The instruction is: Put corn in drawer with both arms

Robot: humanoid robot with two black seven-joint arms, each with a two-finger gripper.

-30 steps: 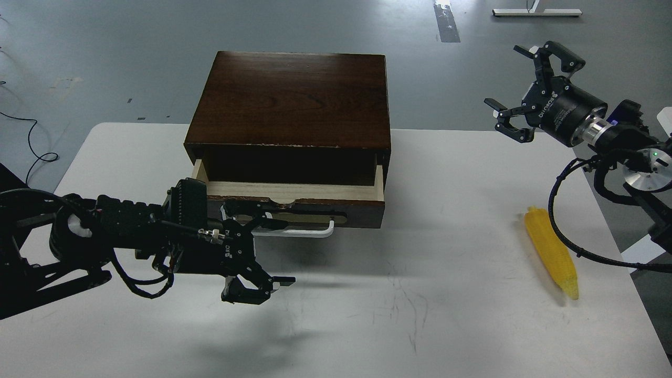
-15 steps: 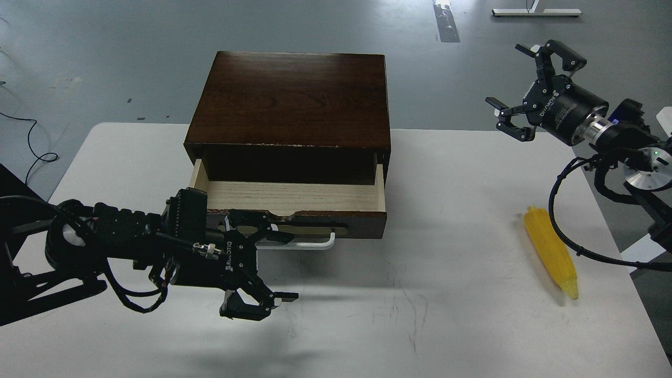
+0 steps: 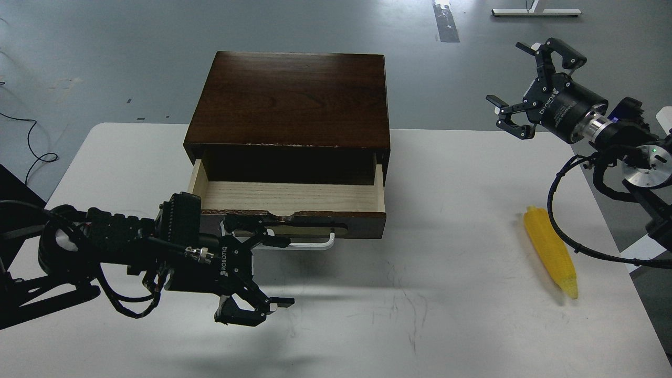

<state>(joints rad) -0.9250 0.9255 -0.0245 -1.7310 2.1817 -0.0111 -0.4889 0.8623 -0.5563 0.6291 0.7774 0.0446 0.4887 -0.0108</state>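
The yellow corn (image 3: pixel 551 257) lies on the white table at the right, pointed end toward me. The dark brown box (image 3: pixel 294 100) stands at the table's back middle. Its drawer (image 3: pixel 289 197) is pulled partly out and its pale wood inside is empty. My left gripper (image 3: pixel 273 270) is open in front of the drawer's left half; its upper finger (image 3: pixel 270 240) sits at the white bar handle (image 3: pixel 315 245), and its lower fingers hang above the table. My right gripper (image 3: pixel 512 84) is open and empty, held high beyond the table's back right, well behind the corn.
The white table (image 3: pixel 446 325) spreads in front of the drawer and between the drawer and the corn. My right arm's cable (image 3: pixel 556 220) loops close beside the corn. The table's right edge is just past the corn. Grey floor lies beyond.
The drawer has slid out toward me, showing more of its pale inside. My left gripper shifted slightly toward me and left. My right gripper barely moved.
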